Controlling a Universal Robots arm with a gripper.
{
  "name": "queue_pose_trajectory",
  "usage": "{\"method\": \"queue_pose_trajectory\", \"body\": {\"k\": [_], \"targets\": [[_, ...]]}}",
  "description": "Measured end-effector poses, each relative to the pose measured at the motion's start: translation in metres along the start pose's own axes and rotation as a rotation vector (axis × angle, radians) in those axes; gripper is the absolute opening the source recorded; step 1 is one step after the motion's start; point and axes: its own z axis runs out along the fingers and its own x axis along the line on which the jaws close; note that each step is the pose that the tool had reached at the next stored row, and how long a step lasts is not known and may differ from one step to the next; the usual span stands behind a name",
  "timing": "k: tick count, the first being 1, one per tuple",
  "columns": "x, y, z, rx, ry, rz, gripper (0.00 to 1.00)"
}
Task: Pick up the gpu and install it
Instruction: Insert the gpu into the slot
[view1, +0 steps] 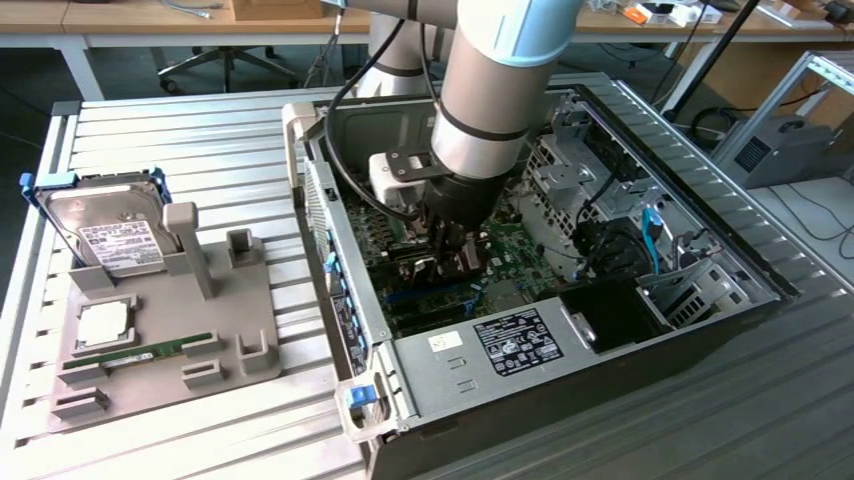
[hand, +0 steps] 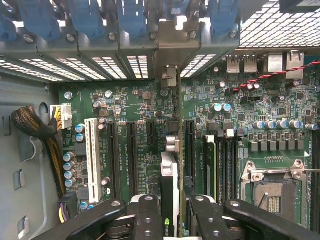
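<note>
The gripper is reaching down into the open computer case, which is lying on its side on the slatted metal table. In the wrist view, the 2 black fingers are standing about half apart and pressing on either face of the gpu, so the gripper is gripping the card between them.

The gpu is standing on edge over the green motherboard. It is running between the long black expansion slots toward the rear wall of the case, where a row of blue latches is sitting. Whether its lower edge is already sitting in a slot is hidden by the card itself. The white slot is lying well to one side of the card, and the bare CPU socket to the other.

At the exterior view's left, well apart from the case, a grey fixture is carrying the hard drive upright in its blue frame and the green RAM stick standing on its long edge.
</note>
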Motion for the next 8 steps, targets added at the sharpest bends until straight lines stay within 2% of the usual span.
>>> {"method": "queue_pose_trajectory", "body": {"k": [8], "targets": [[0.0,0.0006,0.0007,0.0,-0.001,0.0,0.27]]}}
